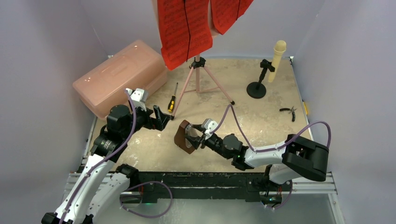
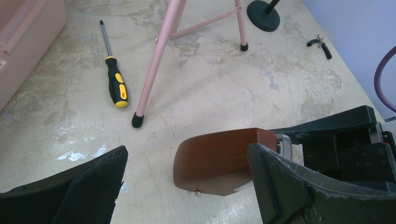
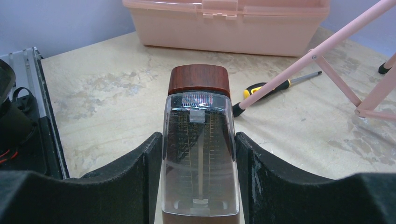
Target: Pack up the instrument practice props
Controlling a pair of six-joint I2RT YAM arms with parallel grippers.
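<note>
My right gripper (image 1: 195, 136) is shut on the brown pyramid metronome (image 1: 183, 138), one finger on each side of its clear front cover (image 3: 200, 140). The metronome is upright, base down, held well above the table. My left gripper (image 1: 161, 119) is open and empty just left of it, and the metronome (image 2: 219, 158) shows between its jaws. The pink tripod music stand (image 1: 201, 79) stands at the back with red sheet-music pages (image 1: 184, 28) hanging over its desk. The cream stick microphone (image 1: 279, 53) stands upright in a black holder at the back right.
A large pink lidded box (image 1: 119, 74) sits shut at the back left. A yellow-and-black screwdriver (image 1: 173, 100) lies beside the tripod's near left leg (image 2: 149, 74). Small black pliers (image 1: 290, 112) lie at the right. Grey walls close in on both sides.
</note>
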